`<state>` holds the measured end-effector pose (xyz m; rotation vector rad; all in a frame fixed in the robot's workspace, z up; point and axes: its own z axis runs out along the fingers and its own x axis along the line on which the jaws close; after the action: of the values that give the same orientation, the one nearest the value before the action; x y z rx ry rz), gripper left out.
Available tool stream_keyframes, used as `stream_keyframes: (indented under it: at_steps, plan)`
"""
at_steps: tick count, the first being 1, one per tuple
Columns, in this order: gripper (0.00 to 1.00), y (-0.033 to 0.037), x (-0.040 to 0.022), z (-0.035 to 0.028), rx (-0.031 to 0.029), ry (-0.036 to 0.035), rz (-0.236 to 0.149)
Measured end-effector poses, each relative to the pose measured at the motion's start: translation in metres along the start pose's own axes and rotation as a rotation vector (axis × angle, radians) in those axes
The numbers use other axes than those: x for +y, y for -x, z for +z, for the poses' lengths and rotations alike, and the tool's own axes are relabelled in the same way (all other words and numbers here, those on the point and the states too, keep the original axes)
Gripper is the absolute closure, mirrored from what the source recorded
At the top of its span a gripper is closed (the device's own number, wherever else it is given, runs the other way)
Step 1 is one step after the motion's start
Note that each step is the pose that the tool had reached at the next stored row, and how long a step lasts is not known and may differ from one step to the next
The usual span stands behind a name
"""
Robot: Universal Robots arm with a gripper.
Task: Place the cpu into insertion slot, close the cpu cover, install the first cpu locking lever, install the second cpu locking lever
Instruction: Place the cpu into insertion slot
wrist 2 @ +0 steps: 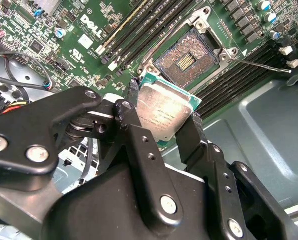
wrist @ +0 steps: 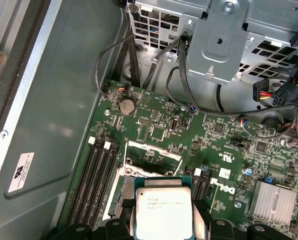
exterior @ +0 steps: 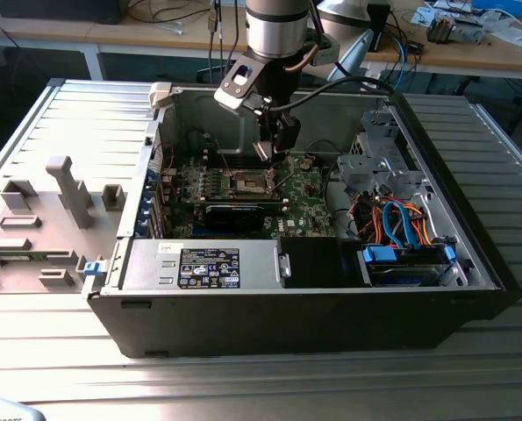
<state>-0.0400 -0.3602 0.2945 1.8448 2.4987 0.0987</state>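
Ribbed metal worktop [exterior: 243,386] is carrying an open computer case [exterior: 287,324], where a black printed label [exterior: 209,267] is sitting on the power supply and white lettering [wrist 2: 91,24] is showing on the green motherboard [wrist 2: 113,12]. The jaws are clamping the cpu [wrist 2: 164,112] narrowly by two opposite edges, holding it tilted just above the uncovered insertion slot [wrist 2: 187,61], not touching it. The arm [exterior: 276,26] is reaching straight down into the case.

Flat square silver-grey cpu [wrist 2: 164,112], metal top showing, aloft close over bare brownish-gold square insertion slot [wrist 2: 186,61]; thin silver-framed cpu cover [wrist: 154,150] raised open.
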Motion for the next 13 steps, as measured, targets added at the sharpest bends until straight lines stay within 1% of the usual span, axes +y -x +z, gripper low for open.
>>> stream_keyframes:
  at_steps: [13]
  plan:
    - [0.45, 0.0, 0.0, 0.0003, -0.0008, 0.0001, 0.011]
